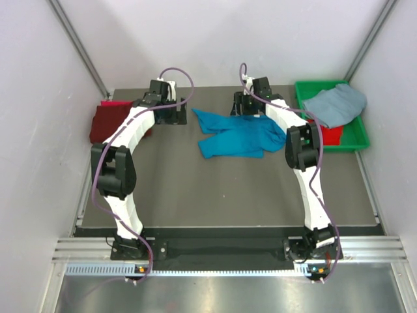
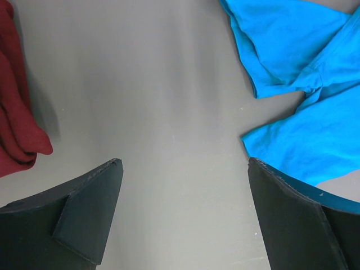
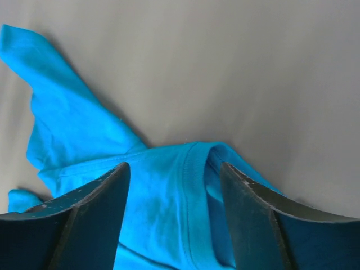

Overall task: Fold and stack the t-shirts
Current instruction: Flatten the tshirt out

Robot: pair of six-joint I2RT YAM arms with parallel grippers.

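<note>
A bright turquoise-blue t-shirt (image 1: 233, 135) lies crumpled at the table's far middle. A dark maroon t-shirt (image 1: 107, 120) lies bunched at the far left edge. A pale grey-blue shirt (image 1: 335, 104) and a red one (image 1: 331, 135) lie in the bin. My left gripper (image 1: 171, 112) is open and empty over bare table between the maroon shirt (image 2: 17, 112) and the turquoise shirt (image 2: 304, 73). My right gripper (image 1: 245, 104) is open, its fingers (image 3: 95, 208) either side of the turquoise shirt's neckband (image 3: 191, 197), just above the cloth.
A green plastic bin (image 1: 355, 140) stands at the far right and holds the grey-blue and red shirts. Pale walls close in the table on three sides. A metal rail runs along the near edge by the arm bases.
</note>
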